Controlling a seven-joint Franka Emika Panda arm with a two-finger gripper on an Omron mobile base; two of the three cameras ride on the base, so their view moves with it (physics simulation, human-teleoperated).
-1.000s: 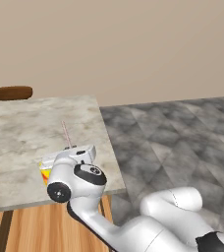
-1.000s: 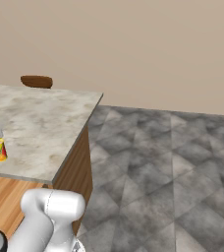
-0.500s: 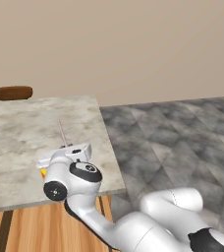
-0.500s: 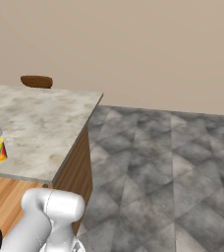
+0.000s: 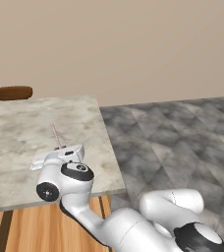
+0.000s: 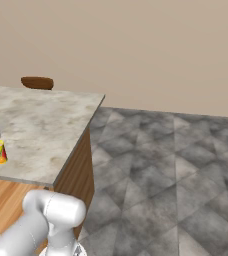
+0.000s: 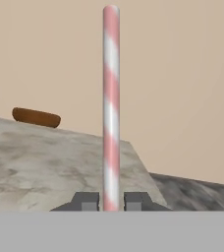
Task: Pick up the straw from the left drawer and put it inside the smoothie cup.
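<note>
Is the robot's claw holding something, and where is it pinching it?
Yes. The claw is shut on the pink-and-white striped straw, pinching it near its bottom end, so most of the straw sticks out beyond the fingertips.

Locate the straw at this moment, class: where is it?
In the hand view the straw stands upright, clamped between the gripper's fingers; in the left base view it rises over the marble counter, just behind the arm.

The left base view looks forward and down from behind the arm, the counter (image 5: 15,142) at frame left. The right base view sees that same counter (image 6: 41,125) from the other side. The hand view sits close, looking level across the counter (image 7: 45,157) toward the wall.
</note>
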